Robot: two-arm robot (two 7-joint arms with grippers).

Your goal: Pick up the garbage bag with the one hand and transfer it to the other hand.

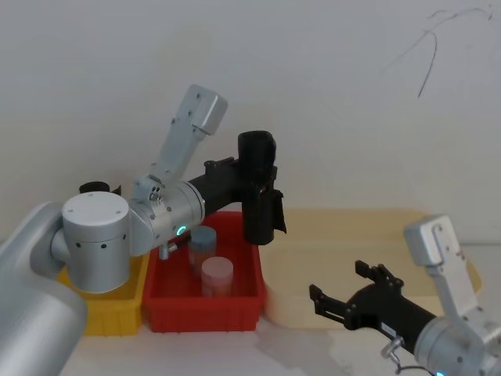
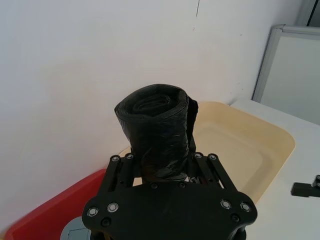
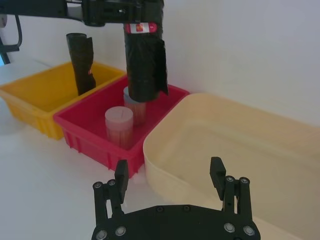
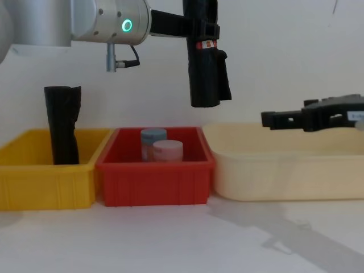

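Observation:
The garbage bag (image 1: 258,200), a tall black roll with a red-and-white label band, hangs upright in the air over the red bin (image 1: 202,310). My left gripper (image 1: 262,176), on the arm with the green ring, is shut on the roll's upper part at the label. The same grip shows in the chest view, with the left gripper (image 4: 202,28) on the garbage bag (image 4: 206,74), which ends well above the bin. My right gripper (image 1: 337,280) is open and holds nothing. It hovers low over the front of the cream tray (image 1: 352,227), right of the bag and well apart from it.
The red bin (image 4: 153,179) holds a blue-lidded jar (image 4: 153,135) and a pink jar (image 4: 168,151), below and to the left of the bag. A second black roll (image 4: 62,131) with a bit of red label showing leans in the yellow bin (image 4: 45,185) at the left. A white wall stands close behind.

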